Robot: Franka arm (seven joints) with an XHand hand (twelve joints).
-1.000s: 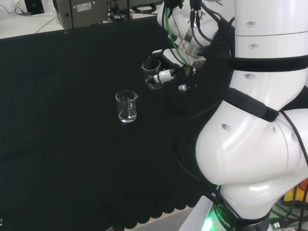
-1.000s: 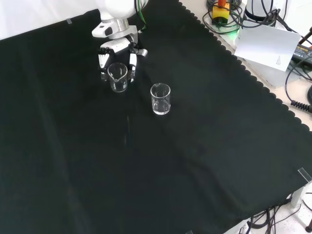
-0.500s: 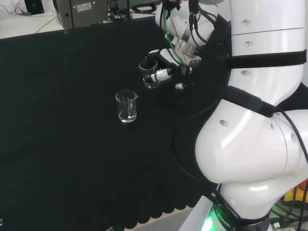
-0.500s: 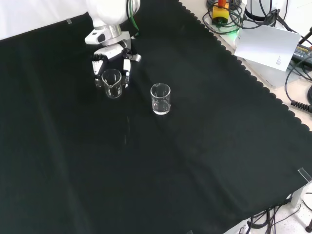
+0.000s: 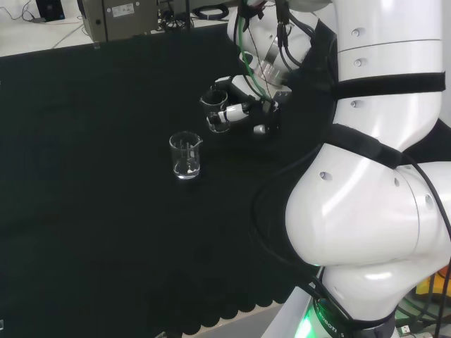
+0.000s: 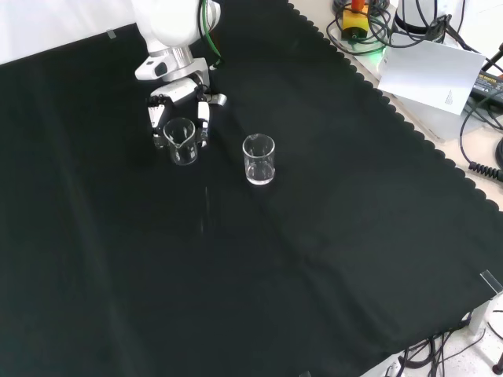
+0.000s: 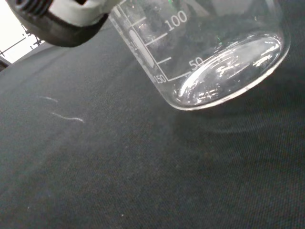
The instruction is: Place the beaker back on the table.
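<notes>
A clear glass beaker [image 6: 180, 142] with printed graduations is held upright by the hand [image 6: 181, 91], whose fingers [image 6: 203, 112] curl round its sides from above. In the head view the hand [image 5: 242, 109] grips this beaker [image 5: 215, 114] left of the arm's white links. The wrist view shows the beaker's base [image 7: 224, 71] tilted and very close over the black cloth [image 7: 119, 181]; I cannot tell whether it touches. A black and white fingertip [image 7: 62, 19] presses on its wall. A second clear beaker [image 6: 258, 159] stands alone on the cloth, right of the held one in the front view [image 5: 186, 155].
The black cloth [image 6: 299, 267] covers the bench, with a scalloped edge [image 6: 409, 129] at the front view's right. Beyond that edge lie a white sheet [image 6: 436, 75] and cables. A grey device [image 5: 120, 17] stands at the far side in the head view.
The hand has carried the beaker left and nearer in the front view, and lower toward the cloth. The second beaker has not moved.
</notes>
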